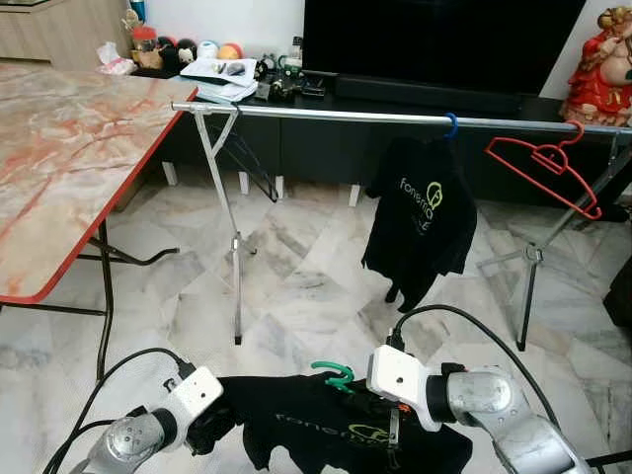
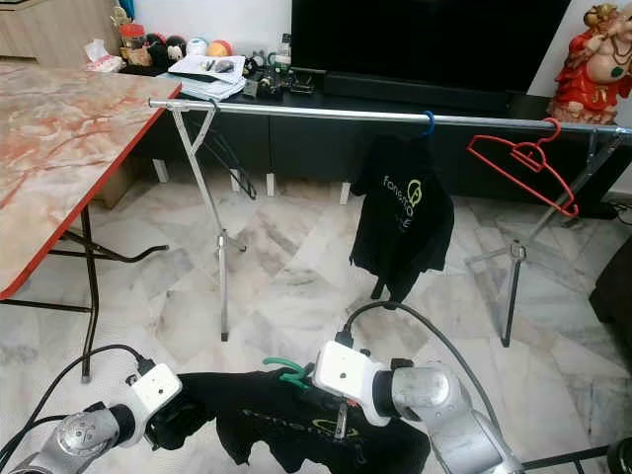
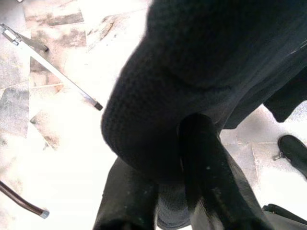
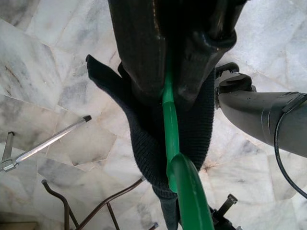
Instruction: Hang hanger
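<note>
A green hanger (image 4: 171, 120) with a curved hook, threaded through the collar of a black shirt (image 1: 336, 427), was held low in front of the robot, above the marble floor (image 1: 296, 286). The right pincer (image 4: 168, 72) was closed on the hanger's neck. The left pincer (image 3: 177, 191) was clamped on a fold of the shirt's fabric. Beyond, a metal rail (image 1: 326, 115) carried another black shirt (image 1: 420, 222) on a blue hook and a bare red hanger (image 1: 543, 163). A marble-topped counter (image 1: 69, 148) stood at the left.
</note>
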{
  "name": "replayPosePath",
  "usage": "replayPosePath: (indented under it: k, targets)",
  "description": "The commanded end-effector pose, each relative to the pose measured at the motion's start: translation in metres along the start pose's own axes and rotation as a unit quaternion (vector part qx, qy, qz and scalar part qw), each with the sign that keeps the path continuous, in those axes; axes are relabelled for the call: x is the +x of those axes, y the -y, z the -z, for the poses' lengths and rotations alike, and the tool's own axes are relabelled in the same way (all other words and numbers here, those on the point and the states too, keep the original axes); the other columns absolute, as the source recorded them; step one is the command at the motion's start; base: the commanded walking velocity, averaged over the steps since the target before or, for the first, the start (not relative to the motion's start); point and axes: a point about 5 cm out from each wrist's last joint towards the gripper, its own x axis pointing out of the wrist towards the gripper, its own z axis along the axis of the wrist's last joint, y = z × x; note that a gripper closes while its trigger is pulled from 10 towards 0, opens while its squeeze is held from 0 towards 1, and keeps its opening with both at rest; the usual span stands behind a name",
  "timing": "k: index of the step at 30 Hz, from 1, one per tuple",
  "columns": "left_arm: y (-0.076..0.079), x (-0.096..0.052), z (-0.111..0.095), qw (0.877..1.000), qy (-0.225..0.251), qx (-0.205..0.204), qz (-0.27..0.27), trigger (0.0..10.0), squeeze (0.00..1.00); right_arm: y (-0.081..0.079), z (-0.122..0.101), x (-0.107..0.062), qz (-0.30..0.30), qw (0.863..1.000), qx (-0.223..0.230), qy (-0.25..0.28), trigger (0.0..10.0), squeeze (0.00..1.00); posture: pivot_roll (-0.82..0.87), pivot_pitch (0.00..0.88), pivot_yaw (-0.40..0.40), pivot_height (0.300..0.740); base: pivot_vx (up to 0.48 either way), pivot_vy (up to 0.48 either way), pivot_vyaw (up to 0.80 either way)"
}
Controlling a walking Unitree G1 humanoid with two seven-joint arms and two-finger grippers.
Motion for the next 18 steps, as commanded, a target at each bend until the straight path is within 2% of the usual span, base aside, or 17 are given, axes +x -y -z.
replayPosePath:
  k: [1,18]
  targets:
    - [-0.0005,-0.0004,-0.0009,1.0,0.004,0.002,0.003,0.0,0.0,-0.0013,-0.0086,-0.0011,0.001,1.0,-0.013,0.016,10.0,0.0,0.06,0.085,-0.044,0.74,0.0,0.0,0.0]
    - [0.0017,-0.0025,0.0022,1.0,0.004,0.003,0.004,0.0,0.0,-0.0046,-0.0062,0.0047,0.0,1.0,-0.009,0.016,10.0,0.0,0.07,0.074,-0.042,0.74,0.0,0.0,0.0]
